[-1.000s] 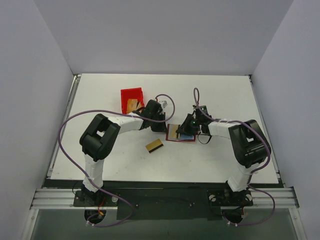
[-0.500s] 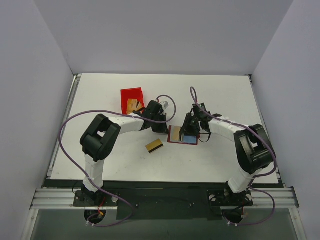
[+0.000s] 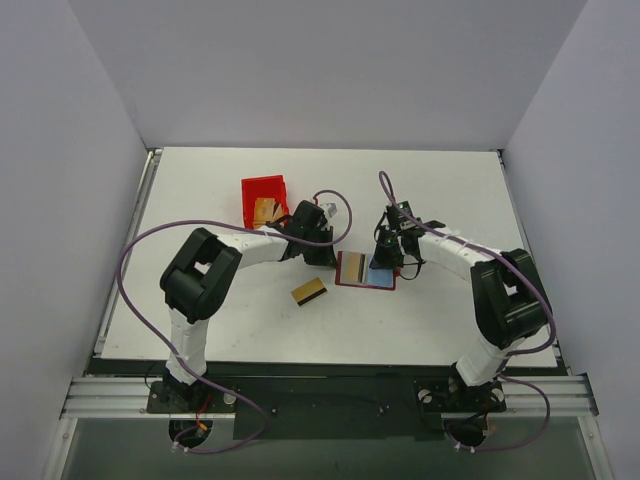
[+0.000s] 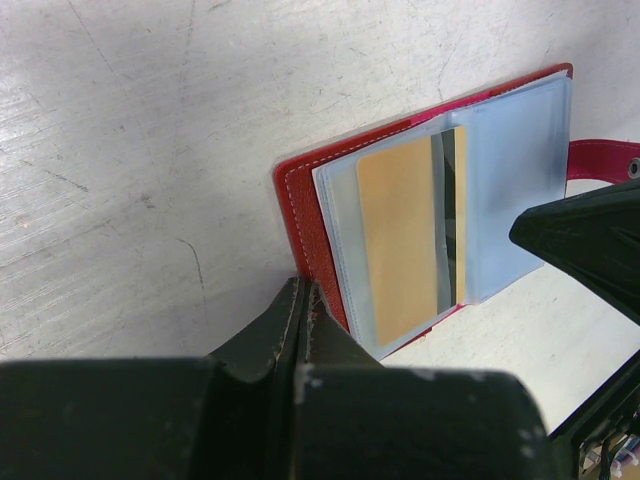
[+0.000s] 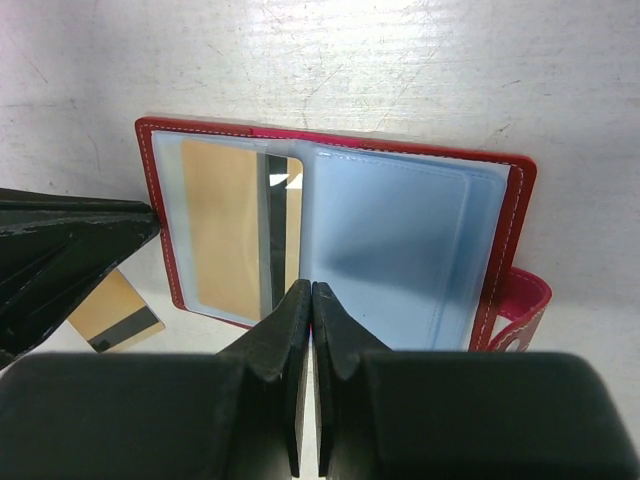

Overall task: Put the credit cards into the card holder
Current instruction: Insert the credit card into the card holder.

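Pale grey walls (image 3: 330, 70) enclose a scuffed white table (image 3: 430, 320). A red bin (image 3: 258, 189) sits toward the back left. The card holder (image 3: 364, 270) lies open mid-table, with one credit card (image 5: 225, 235) in its left sleeve and a loose card (image 3: 309, 291) on the table nearby. The left gripper (image 4: 302, 297) and right gripper (image 5: 311, 293) each have jaws pressed together, the left tips at the holder's left edge, the right tips over its middle.

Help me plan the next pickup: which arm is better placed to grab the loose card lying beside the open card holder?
Left, probably: the loose credit card lies on the left side of the card holder, close to the shut left fingers. The right fingers, also shut, are over the holder, farther off.
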